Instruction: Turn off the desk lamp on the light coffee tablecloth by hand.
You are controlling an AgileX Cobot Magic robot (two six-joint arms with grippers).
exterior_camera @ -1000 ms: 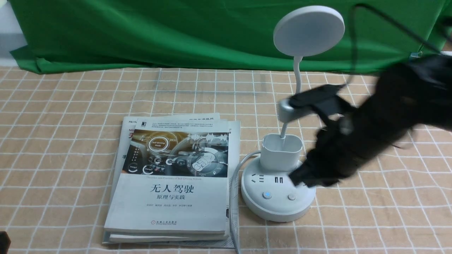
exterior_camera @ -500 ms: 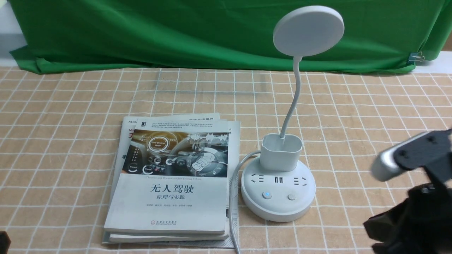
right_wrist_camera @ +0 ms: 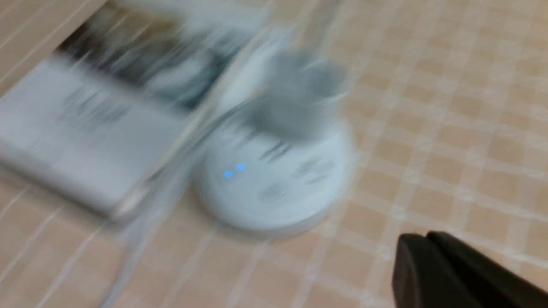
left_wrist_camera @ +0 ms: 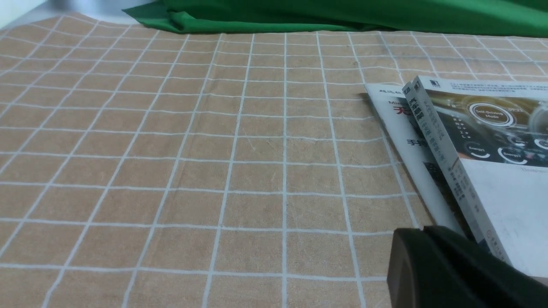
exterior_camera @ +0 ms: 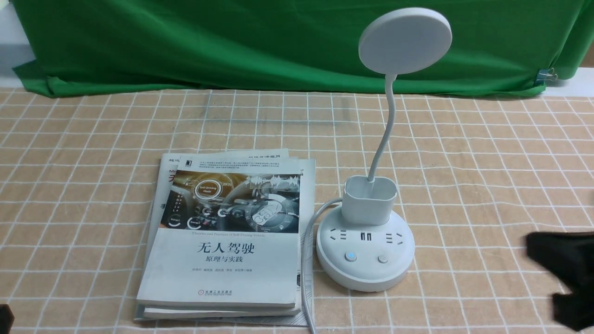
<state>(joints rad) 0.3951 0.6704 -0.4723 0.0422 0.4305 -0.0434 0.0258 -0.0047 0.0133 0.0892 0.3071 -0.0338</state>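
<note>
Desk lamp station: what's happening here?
Nothing is being handled. The job is switching off the desk lamp, which stands on the checked tablecloth beside a stack of books. Its head shows no glow, so it looks off already, though a button on the base is lit blue. The right hand is shut and away from the lamp; the left hand is shut too.

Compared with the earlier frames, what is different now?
The right arm swung away from the desk lamp, toward the robot's right and back toward the robot, and is now only partly in the front view. Its fingers are shut. The lamp, its head dark and the left button glowing blue, the book stack and the cable stayed put.
</note>
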